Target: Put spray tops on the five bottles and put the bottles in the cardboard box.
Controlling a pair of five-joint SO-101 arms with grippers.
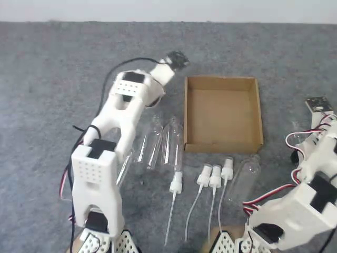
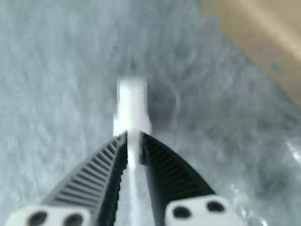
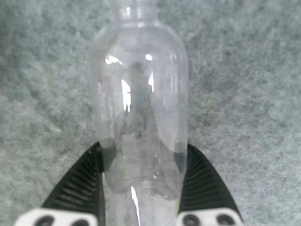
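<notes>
While box (image 1: pixel 223 113) bare, spray top (image 2: pixel 132 106) tight in left claw (image 2: pixel 134 137), bottle (image 3: pixel 139 94) in right claw (image 3: pixel 144 149).

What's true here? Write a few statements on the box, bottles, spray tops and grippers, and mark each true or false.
1. The cardboard box is empty. True.
2. The left gripper holds a bottle. False: it is shut on a white spray top.
3. The right gripper grips a clear bottle. True.
4. The loose spray tops lie inside the box. False: four spray tops lie on the carpet in front of it.
</notes>
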